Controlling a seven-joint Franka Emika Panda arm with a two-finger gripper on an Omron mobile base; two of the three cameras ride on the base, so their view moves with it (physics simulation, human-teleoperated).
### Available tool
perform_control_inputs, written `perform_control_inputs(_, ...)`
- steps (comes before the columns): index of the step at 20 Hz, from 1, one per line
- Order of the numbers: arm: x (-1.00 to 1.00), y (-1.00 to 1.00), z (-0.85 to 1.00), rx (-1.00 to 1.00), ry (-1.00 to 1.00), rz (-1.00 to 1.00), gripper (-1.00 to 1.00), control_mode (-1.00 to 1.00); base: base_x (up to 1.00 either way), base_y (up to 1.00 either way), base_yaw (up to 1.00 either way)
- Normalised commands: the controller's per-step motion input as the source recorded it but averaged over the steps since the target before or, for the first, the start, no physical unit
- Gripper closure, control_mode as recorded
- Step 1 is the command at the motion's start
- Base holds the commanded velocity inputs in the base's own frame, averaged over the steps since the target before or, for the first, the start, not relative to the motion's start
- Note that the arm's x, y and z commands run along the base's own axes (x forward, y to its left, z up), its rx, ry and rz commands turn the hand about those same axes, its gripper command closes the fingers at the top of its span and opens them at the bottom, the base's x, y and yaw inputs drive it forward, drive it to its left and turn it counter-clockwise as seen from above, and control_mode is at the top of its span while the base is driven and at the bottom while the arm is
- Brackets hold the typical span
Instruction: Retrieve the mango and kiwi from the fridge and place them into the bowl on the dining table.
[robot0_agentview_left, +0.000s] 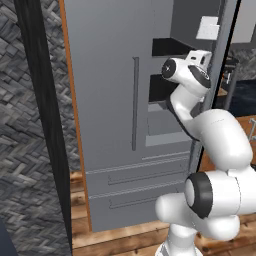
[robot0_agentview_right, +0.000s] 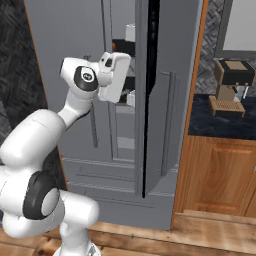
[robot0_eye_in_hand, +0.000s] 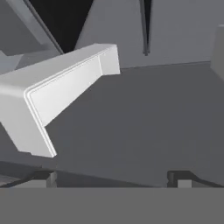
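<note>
Left base view: fridge (robot0_agentview_left: 115, 100) fills centre, arm reaching toward its dark interior. Right base view: gripper (robot0_agentview_right: 131, 98) at the door gap (coffee machine (robot0_agentview_right: 231, 86) far right). Hand view: fingertips (robot0_eye_in_hand: 44, 178) spread wide, white door shelf (robot0_eye_in_hand: 61, 94) near left.

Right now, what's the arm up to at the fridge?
The white arm has its hand reaching into the tall matte grey double-door fridge, whose right door stands ajar. The hand is open and holds nothing. In the hand view a white door shelf sits just ahead of the dark fingertips. No mango or kiwi can be made out yet, so the retrieval has not started. A brown coffee machine stands on the dark counter to the right.
</note>
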Motion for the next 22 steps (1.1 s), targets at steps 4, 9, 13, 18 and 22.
perform_control_inputs(4, -0.99, -0.92, 0.05, 0.0, -0.06, -0.25, -1.0, -1.0, 0.0, 0.0, 0.0)
perform_control_inputs(9, -0.44, -0.93, 0.08, 0.08, 0.0, -0.17, -1.0, -1.0, 0.0, 0.0, 0.0)
perform_control_inputs(13, 0.24, -0.75, 0.0, 0.23, 0.14, -0.01, -1.0, -1.0, 0.0, 0.0, 0.0)
perform_control_inputs(18, -0.29, 0.09, 0.15, 0.07, 0.06, 0.04, -1.0, -1.0, 0.0, 0.0, 0.0)
perform_control_inputs(22, -0.86, 0.95, 0.36, 0.0, -0.01, 0.08, -1.0, -1.0, 0.0, 0.0, 0.0)
